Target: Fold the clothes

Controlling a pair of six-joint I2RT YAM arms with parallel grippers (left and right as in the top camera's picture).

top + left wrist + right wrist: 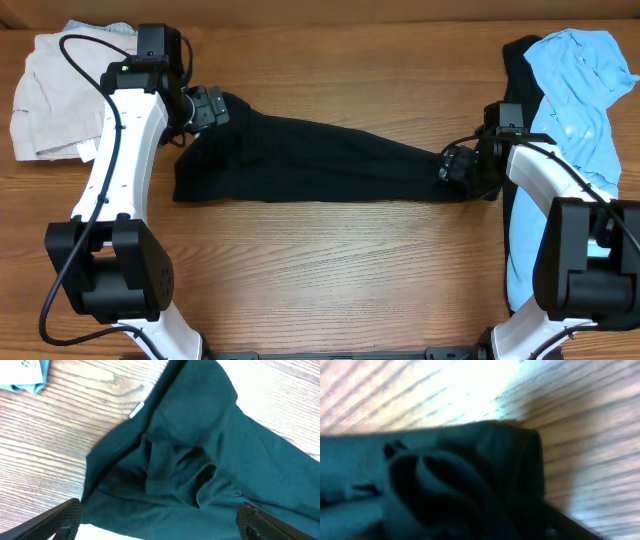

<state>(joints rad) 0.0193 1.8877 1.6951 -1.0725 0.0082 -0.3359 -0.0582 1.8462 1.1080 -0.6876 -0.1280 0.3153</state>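
Observation:
A large black garment point(300, 160) lies stretched across the table between my two grippers. My left gripper point(210, 106) is at its upper left corner. In the left wrist view the jaws point(159, 506) stand wide apart over the bunched black fabric point(200, 450), with the small white label point(136, 410) at the cloth's edge. My right gripper point(452, 165) is at the garment's narrow right end, closing on bunched black fabric point(445, 475) that fills the right wrist view. A light blue shirt point(580, 90) lies at the right over another black piece point(516, 62).
A beige and white pile of clothes point(50, 95) lies at the back left, beside my left arm. A light blue cloth corner point(22, 372) shows in the left wrist view. Bare wooden table point(330, 260) lies in front of the garment.

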